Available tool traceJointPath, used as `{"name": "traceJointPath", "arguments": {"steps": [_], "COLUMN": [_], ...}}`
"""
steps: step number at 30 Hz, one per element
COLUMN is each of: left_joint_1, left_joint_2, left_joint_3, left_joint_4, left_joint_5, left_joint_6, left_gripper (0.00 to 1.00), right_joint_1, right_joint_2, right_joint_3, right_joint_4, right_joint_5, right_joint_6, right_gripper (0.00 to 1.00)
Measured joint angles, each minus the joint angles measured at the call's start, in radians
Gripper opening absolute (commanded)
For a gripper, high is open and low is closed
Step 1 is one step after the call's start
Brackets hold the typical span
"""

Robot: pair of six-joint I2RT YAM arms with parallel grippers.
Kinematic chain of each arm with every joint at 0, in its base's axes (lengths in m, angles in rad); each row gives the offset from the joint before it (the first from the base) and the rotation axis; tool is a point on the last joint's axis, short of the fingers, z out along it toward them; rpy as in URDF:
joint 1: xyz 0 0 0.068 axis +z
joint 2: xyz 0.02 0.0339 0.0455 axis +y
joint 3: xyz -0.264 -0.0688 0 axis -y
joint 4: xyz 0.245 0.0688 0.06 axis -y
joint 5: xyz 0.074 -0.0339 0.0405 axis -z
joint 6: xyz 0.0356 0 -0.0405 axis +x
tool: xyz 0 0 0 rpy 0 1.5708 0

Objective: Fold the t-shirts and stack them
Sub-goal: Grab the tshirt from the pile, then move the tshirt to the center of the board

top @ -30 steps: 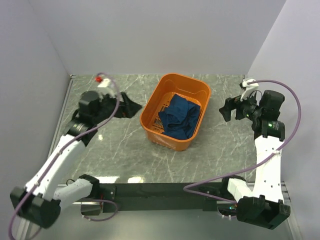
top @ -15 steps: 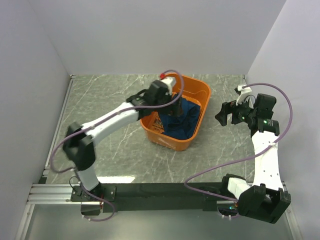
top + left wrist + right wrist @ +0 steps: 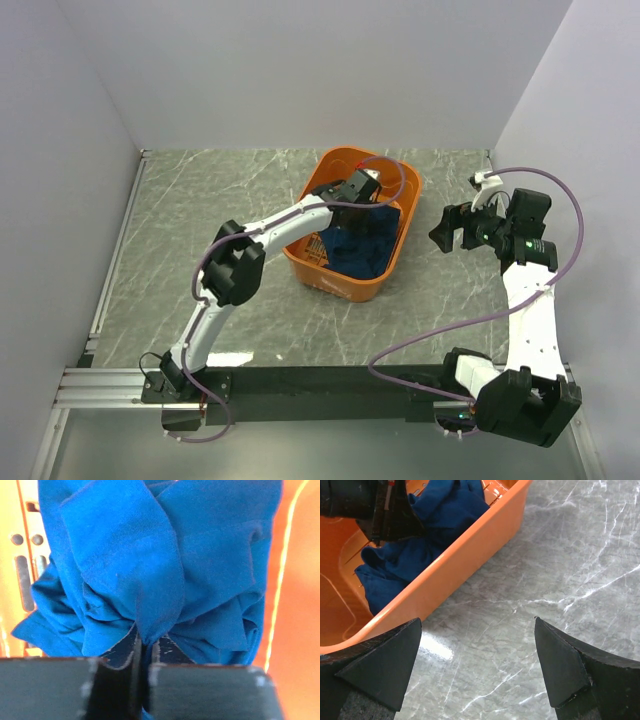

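One fold of blue t-shirt [image 3: 165, 565] seems pinched in the clenched left end effector [image 3: 145, 649], inside the basket [image 3: 295, 630].

Left arm [image 3: 275, 224]: white tube links, black joint housings.
Right arm [image 3: 528, 318]: same white and black, small green light near wrist.
Cables [image 3: 420, 345]: thin purple, looping off each arm.
Left pincer [image 3: 145, 649]: dark flat fingers, scuffed pale edges.
Right pincer [image 3: 477, 630]: black wedge-shaped fingers.

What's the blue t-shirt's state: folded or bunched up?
Bunched, unfolded: the blue t-shirt lies crumpled inside the orange basket, one fold pinched by the left gripper.
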Motion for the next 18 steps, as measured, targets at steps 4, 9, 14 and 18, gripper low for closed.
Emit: {"name": "traceJointPath", "arguments": {"steps": [4,9,14,18], "left_joint_1": [-0.015,-0.04,-0.026,-0.001], "left_joint_2": [-0.028,-0.225,-0.528,-0.674], "left_joint_3": [-0.002,-0.086,-0.043,0.134], "left_joint_4": [0.009,0.041,0.06,0.077], "left_joint_5": [-0.029,-0.069,-0.103,-0.175], "left_joint_6": [0.033,0.061,0.105,0.162], "left_gripper": [0.0,0.0,0.0,0.0], "right_joint_1": [0.0,0.0,0.0,0.0], "right_joint_2": [0.0,0.0,0.0,0.005], "right_joint_3": [0.0,0.006,0.012,0.021], "right_joint_4": [0.0,-0.008,-0.014,-0.021], "right_joint_5": [-0.006,-0.017,-0.034,-0.05], "right_joint_6": [0.0,0.0,0.0,0.0], "right_gripper": [1.0,1.0,1.0,0.99]}}
